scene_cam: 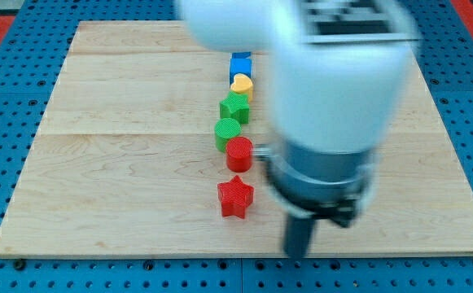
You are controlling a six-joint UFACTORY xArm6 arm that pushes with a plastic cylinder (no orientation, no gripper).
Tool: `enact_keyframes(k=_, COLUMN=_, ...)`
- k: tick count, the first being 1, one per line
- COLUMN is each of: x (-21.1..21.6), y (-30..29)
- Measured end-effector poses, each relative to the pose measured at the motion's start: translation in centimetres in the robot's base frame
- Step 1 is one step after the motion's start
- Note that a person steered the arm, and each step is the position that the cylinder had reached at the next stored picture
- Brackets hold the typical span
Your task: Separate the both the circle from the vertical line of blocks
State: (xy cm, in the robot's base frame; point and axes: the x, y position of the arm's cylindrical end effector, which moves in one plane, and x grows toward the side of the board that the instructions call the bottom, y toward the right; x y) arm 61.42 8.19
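Several blocks stand in a vertical line near the board's middle. From the view's top: a blue cube (pixel 240 63), a yellow heart (pixel 242 85), a green star (pixel 235 107), a green circle (pixel 227 133), a red circle (pixel 239 153) and a red star (pixel 235 197). The two circles touch each other. The red star stands a little apart below them. My rod hangs from the blurred white arm at the view's right. My tip (pixel 298 252) is near the board's bottom edge, to the right of and below the red star, touching no block.
The wooden board (pixel 98 163) lies on a blue perforated table (pixel 8 98). The large white arm body (pixel 334 89) hides the board's upper right part.
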Motion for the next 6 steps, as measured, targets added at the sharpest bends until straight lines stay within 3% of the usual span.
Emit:
enact_keyframes(k=1, x=-5.5, y=-1.8)
enact_keyframes(k=3, x=-10.8, y=-4.6)
enact_keyframes(k=5, x=-14.4, y=-3.6)
enact_keyframes(k=6, x=-15.0, y=-11.2)
